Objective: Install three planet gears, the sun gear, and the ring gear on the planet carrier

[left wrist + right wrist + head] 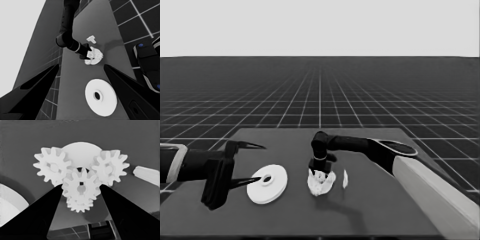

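White teeth fill the gap between your right gripper's (81,192) black fingers: in the right wrist view they clamp a small toothed gear (81,188) from either side, and it sits over the centre hole of the smaller round part (80,148). You appear to be seating the sun gear, though whether it is fully down you cannot tell. Around it, two planet gears (52,166) (109,168) rest on that part to either side, and a third (78,205) peeks out from beneath the held gear, nearer the camera. So the three planets look placed and the centre gear is in hand.

What remains, by my judgement, is releasing this gear and fetching the larger round part (267,183), which lies flat on the table well apart from the cluster, toward the left arm. A thin white piece (345,178) lies just beside the cluster, on the side away from it.

Your right arm reaches in from the right, wrist bent so the gripper points down onto the cluster. Your left gripper (253,162) waits at the table's left end, fingers spread wide, one tip over the larger part's rim but not gripping it.
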You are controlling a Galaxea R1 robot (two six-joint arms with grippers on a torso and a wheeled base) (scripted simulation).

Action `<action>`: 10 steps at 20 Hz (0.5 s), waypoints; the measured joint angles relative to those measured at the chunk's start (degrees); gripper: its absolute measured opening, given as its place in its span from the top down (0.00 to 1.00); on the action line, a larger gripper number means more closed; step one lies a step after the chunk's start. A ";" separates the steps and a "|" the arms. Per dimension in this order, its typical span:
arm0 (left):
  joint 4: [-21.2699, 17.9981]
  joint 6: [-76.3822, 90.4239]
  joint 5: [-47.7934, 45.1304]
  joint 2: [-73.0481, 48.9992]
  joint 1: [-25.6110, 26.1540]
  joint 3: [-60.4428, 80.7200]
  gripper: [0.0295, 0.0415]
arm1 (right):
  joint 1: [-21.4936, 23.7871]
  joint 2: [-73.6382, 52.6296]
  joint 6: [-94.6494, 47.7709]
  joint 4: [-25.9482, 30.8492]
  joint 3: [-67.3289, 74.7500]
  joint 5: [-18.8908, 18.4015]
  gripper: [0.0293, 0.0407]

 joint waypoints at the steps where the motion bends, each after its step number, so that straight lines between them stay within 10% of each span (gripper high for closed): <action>1: 0.00 0.00 0.00 0.00 0.00 0.00 0.25 | 0.00 0.00 0.60 0.00 0.00 0.00 0.86; 10: 0.00 0.00 0.00 0.00 0.00 0.00 0.25 | 0.00 0.00 6.00 0.00 0.00 0.00 0.86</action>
